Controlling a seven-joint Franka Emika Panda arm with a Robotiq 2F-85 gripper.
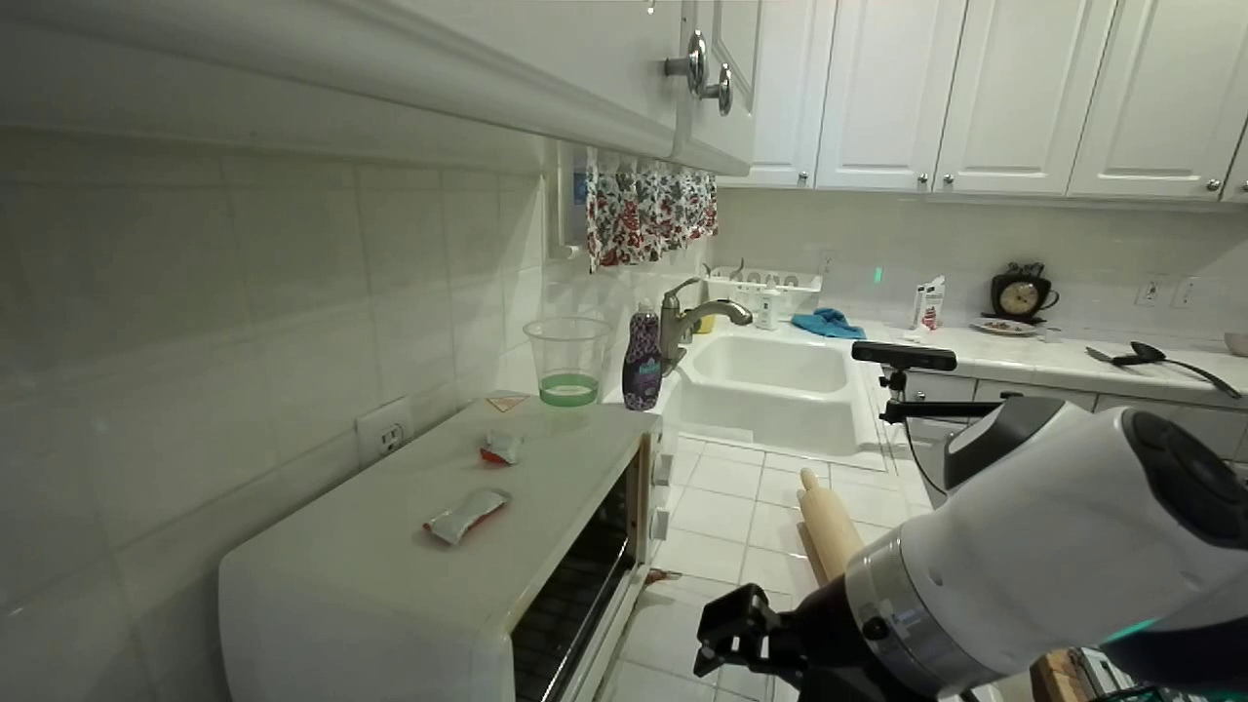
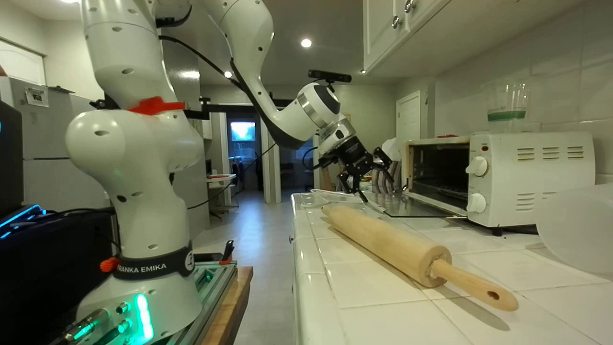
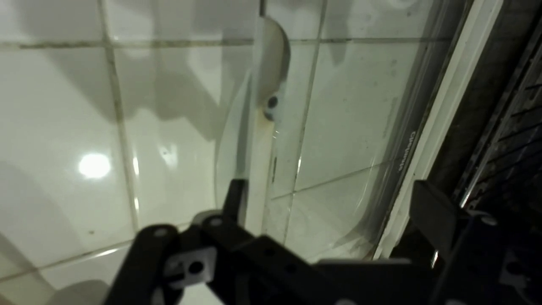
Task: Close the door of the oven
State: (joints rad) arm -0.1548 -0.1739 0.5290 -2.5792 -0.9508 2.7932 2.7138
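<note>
The white oven [image 1: 390,595] stands on the tiled counter against the wall, with its dark cavity open; it also shows in an exterior view [image 2: 531,167]. Its door [image 2: 414,207] is swung down and lies nearly level in front of the oven, low over the counter. In the wrist view the door's clear glass [image 3: 351,114] fills the middle, with a pale handle bar along its outer edge. My gripper [image 2: 376,187] is open and empty above the door. In the wrist view its fingers [image 3: 330,186] are wide apart, one beside the handle bar, one over the oven's front edge. Contact cannot be told.
A wooden rolling pin [image 2: 383,244] lies on the counter near the door. A clear cup with a green band [image 1: 568,361] and wrappers [image 1: 468,515] sit on the oven's top. A soap bottle [image 1: 642,361] and sink [image 1: 780,429] are beyond. Wall cabinets [image 1: 439,58] hang above.
</note>
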